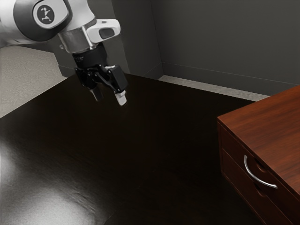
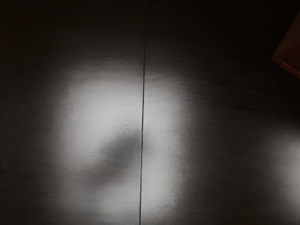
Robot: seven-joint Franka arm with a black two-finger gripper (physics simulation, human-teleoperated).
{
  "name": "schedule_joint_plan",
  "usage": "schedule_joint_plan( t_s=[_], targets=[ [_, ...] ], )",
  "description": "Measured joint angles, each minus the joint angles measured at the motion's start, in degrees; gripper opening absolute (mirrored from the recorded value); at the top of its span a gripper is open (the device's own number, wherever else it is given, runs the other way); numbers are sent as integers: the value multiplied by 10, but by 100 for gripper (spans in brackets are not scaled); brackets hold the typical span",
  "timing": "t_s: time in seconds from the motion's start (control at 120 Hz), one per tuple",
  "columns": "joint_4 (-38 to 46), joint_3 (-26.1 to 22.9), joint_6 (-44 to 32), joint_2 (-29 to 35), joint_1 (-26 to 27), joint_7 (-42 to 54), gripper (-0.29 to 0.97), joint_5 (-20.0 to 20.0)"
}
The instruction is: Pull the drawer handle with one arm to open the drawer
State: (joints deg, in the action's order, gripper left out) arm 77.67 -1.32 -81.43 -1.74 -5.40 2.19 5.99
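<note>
Exterior view: the black two-finger gripper (image 1: 109,99) hangs from the white Franka arm (image 1: 70,23) above the dark, glossy table (image 1: 140,159). Its white-tipped fingers (image 1: 121,98) are spread apart and released, with nothing between them, and their tips are clear of the tabletop. Well apart from the fingers, toward the exterior view's right and lower down, stands the reddish-brown wooden cabinet (image 1: 276,117). The curved silver drawer handle (image 1: 257,174) is on the cabinet face turned toward the fingers, and the drawer front (image 1: 234,143) lies flush in that face, closed.

Wrist view: under the fingers lies the same dark tabletop (image 2: 70,56), crossed by a thin straight seam (image 2: 143,93) and lit by a pale glare patch (image 2: 103,117) with a soft shadow (image 2: 117,154) in it. A corner of the reddish-brown cabinet (image 2: 290,49) shows off to one side, well away from the fingers.
</note>
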Motion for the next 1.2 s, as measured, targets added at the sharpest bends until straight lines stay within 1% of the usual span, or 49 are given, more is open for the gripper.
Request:
schedule_joint_plan(
  t_s=[0.2, 0.258, 0.292, 0.333, 0.383, 0.442, 0.475, 0.508, 0.55, 0.6, 0.667, 0.708, 0.742, 0.808, 0.842, 0.892, 1.0, 1.2],
  targets=[
    [-4, 2, -30, -2, -34, -5, 66, 0],
    [1, 10, -35, -2, -32, -14, 66, 0],
    [4, 27, -37, -2, -17, -22, 66, 1],
    [11, 69, -40, -2, 28, -36, 66, 2],
    [22, 140, -44, -2, 107, -56, 66, 13],
    [49, 253, -55, -2, 239, -84, 66, 34],
    [63, 304, -64, -1, 305, -100, 66, 46],
    [75, 333, -72, -2, 351, -118, 65, 58],
    [90, 346, -84, -1, 390, -141, 65, 72],
    [116, 331, -103, 10, 412, -168, 65, 84],
    [144, 205, -125, 31, 337, -200, 65, 93],
    [186, 133, -146, 60, 294, -220, 64, 96],
    [207, 99, -162, 74, 269, -234, 64, 97],
    [226, 61, -192, 86, 215, -263, 64, 100],
    [232, 49, -208, 88, 201, -279, 64, 101],
    [249, 41, -240, 89, 195, -303, 63, 102],
    [277, 32, -314, 88, 193, -354, 63, 103],
    [282, 15, -418, 61, 197, -436, 62, 105]
  ],
)
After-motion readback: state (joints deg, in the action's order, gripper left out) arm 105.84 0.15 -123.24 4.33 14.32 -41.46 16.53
